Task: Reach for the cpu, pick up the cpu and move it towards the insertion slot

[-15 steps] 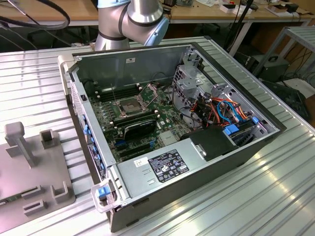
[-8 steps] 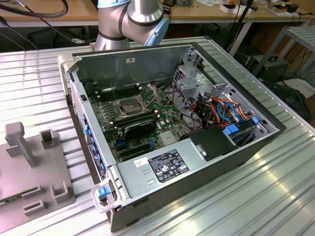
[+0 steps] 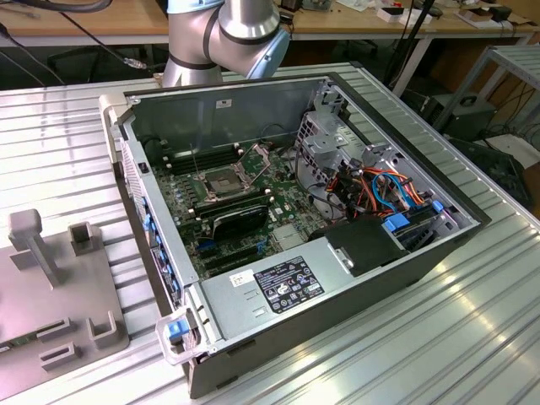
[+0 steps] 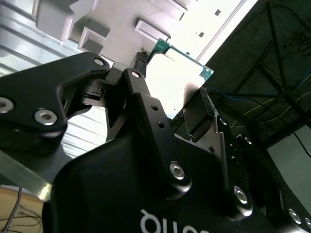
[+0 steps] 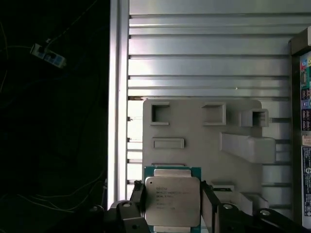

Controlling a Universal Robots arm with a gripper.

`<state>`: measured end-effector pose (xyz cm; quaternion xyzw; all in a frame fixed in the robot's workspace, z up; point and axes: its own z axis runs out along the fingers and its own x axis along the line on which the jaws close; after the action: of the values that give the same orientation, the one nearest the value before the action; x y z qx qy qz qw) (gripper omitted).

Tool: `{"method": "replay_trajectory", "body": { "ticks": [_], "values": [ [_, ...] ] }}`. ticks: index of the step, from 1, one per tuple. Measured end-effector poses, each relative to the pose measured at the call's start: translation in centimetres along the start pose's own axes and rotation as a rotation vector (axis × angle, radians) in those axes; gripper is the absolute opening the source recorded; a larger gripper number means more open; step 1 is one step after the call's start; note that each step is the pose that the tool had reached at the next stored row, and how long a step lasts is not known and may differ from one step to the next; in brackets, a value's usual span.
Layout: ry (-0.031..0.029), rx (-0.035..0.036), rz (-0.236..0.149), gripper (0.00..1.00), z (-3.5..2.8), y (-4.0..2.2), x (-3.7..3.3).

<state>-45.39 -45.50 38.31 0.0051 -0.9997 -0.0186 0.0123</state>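
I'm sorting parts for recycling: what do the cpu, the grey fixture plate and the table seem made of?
The cpu: dull silver-grey metal lid, faintly reflective, on a green circuit-board rim. The fixture plate: matte, even pale grey with blocky raised shapes, probably plastic. The table: ribbed, shiny silver slats, likely aluminium.

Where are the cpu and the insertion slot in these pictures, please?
cpu point(image 5: 172, 201): first wrist view, middle of its silver metal face.
insertion slot point(image 3: 221, 179): exterior view, its dark centre inside the metal frame.
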Motion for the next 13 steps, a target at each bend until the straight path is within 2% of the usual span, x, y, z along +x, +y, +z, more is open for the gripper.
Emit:
{"method": "replay_trajectory", "body": {
  "ticks": [1, 7, 13],
  "values": [
    [0.0001, 0.0001, 0.0, 0.55, -0.19, 0.01, 0.0],
    [0.0001, 0.0001, 0.0, 0.55, -0.24, 0.01, -0.02],
    [-0.0001, 0.0, 0.0, 0.55, -0.25, 0.0, -0.8]
  ]
}}
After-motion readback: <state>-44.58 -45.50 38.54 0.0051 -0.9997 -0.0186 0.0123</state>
